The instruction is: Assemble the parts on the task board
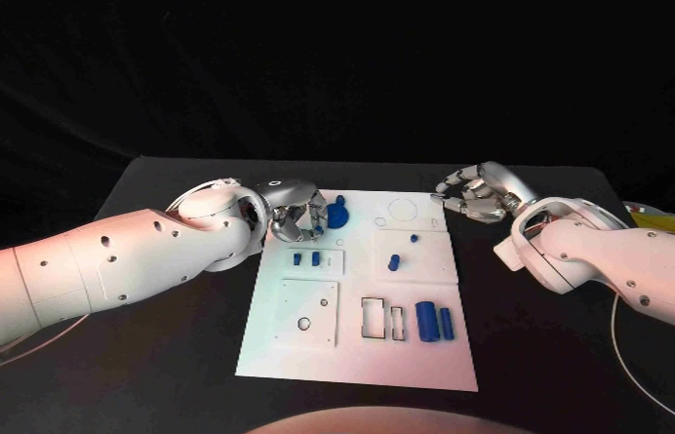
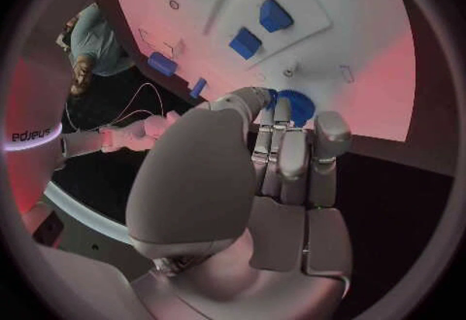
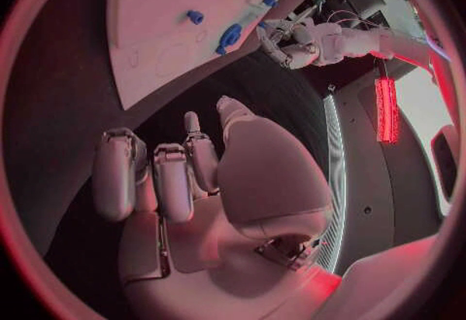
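Note:
The white task board [image 1: 359, 356] lies mid-table. At its far left corner my left hand [image 1: 296, 217] hovers beside a blue round part [image 1: 335, 215] [image 2: 299, 106] that sits on the board; thumb and fingers are part open. My right hand [image 1: 471, 195] [image 3: 185, 172] hovers just off the board's far right corner, fingers curled in around nothing. Two small blue blocks [image 1: 308, 256] [image 2: 275, 15] stand left of centre, a blue peg [image 1: 394, 261] lies in the middle, and two blue bars [image 1: 435, 322] lie near the right edge. The right wrist view shows the left hand [image 3: 291, 44] by the round part [image 3: 230, 36].
Two black-outlined rectangular slots [image 1: 384, 320] sit beside the bars. A raised square plate with holes [image 1: 307, 312] takes the board's near left. A faint circle outline [image 1: 401, 207] marks the far side. A yellow thing [image 1: 650, 217] lies at the table's right edge.

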